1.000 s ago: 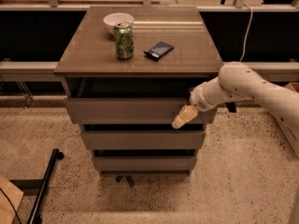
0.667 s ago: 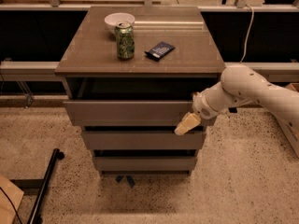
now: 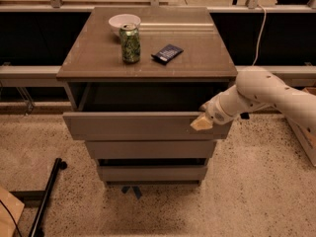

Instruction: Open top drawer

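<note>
The top drawer (image 3: 133, 126) has a plain grey-taupe front and stands pulled out from the cabinet, with a dark gap behind its front panel. Two smaller drawer fronts (image 3: 148, 149) sit shut below it. My gripper (image 3: 201, 123) is at the right end of the top drawer's front, its pale fingertip resting at the upper edge of the panel. The white arm (image 3: 266, 95) reaches in from the right.
On the cabinet top (image 3: 197, 63) stand a green can (image 3: 131, 43), a white bowl (image 3: 124, 21) and a dark blue packet (image 3: 167, 53). A black pole (image 3: 47, 199) lies on the speckled floor at lower left. A rail runs behind the cabinet.
The top drawer has slid out further towards the camera. My gripper has moved with its right end, pulling outward.
</note>
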Tool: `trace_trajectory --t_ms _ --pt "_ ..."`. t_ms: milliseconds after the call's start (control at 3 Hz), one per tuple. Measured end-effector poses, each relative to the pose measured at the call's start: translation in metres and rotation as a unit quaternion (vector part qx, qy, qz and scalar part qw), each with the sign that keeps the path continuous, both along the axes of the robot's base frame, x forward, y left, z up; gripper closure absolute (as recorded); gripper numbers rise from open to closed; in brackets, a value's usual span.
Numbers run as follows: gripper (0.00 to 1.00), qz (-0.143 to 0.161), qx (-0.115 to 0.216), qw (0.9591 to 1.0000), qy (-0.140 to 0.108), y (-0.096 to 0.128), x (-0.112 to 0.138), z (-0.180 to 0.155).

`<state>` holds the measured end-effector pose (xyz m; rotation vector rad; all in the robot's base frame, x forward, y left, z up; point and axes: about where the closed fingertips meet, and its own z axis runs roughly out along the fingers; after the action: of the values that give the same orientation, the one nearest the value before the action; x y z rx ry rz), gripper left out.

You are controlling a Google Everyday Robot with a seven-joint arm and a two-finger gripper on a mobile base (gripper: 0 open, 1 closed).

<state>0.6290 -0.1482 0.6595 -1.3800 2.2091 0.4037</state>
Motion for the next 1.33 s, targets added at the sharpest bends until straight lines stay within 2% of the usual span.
trace_trajectory --t_ms 333,1333 --pt "0.67 0.000 0.000 1.0000 0.000 0.0000 0.0000 0.0049" --pt "0.00 0.001 0.000 1.0000 0.000 0.0002 0.0000 0.0075"
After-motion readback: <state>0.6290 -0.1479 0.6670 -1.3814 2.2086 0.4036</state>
